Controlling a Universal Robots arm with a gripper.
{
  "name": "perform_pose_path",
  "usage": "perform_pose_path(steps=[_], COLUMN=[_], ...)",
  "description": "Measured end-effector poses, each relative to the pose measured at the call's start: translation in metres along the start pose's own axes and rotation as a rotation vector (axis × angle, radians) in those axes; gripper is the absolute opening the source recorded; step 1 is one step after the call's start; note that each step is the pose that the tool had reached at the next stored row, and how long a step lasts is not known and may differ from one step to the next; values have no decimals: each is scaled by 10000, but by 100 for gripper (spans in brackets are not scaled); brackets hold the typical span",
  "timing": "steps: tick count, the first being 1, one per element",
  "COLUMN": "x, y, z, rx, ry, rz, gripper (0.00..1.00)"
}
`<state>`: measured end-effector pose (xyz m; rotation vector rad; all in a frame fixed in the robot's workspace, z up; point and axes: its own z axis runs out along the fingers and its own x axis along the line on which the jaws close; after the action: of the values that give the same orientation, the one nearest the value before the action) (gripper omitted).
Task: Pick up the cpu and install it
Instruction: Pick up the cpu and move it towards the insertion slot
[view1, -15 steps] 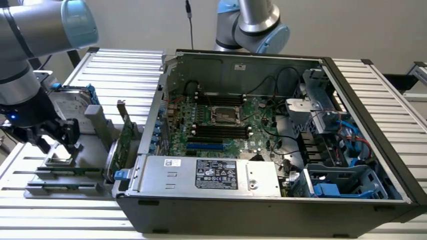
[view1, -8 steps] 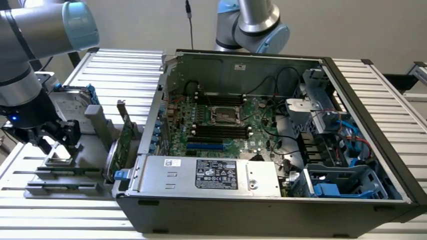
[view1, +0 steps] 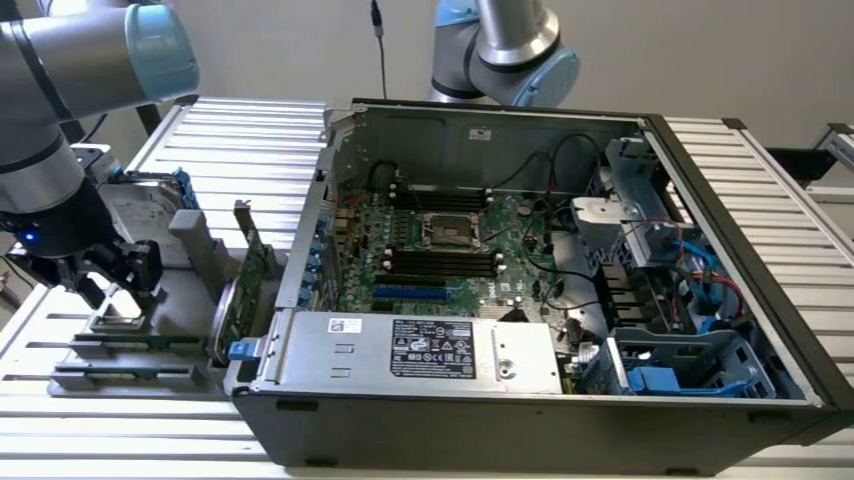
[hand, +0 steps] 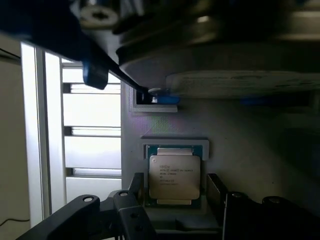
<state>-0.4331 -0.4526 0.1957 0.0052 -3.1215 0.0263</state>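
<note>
Open desktop computer case (view1: 507, 430) lies on its side on a slatted aluminium table (view1: 240, 130). Inside the case: green motherboard (view1: 514, 215) with an empty CPU socket (view1: 450, 232) at its middle, and a silver power supply (view1: 414, 350) along the near wall. The robot arm (view1: 54, 120) reaches down at the exterior view's left, outside the case. Below it a grey parts fixture (view1: 187, 250) sits on the table, just beside the case. The fixture holds a silver hard drive (view1: 140, 200) with blue rails at its far end and a green expansion card (view1: 250, 280) standing on edge next to the case wall. The gripper (view1: 118, 295) hangs low over the fixture's near end with its jaws spread wide and nothing held. In the wrist view the cpu (hand: 174, 176) lies flat, printed metal top up, in a square pocket of the fixture. The black fingers (hand: 135, 197) flank it on both sides, with a gap showing between each finger and the chip.
</note>
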Motion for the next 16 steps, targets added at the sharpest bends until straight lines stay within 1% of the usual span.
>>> perform_pose_path(steps=[2,10,16], x=[1,2,18], y=[1,15,20], z=[2,17,26], rx=[1,0,1], ry=[-32,-193,-200], rz=[6,49,80], gripper=[62,62,62])
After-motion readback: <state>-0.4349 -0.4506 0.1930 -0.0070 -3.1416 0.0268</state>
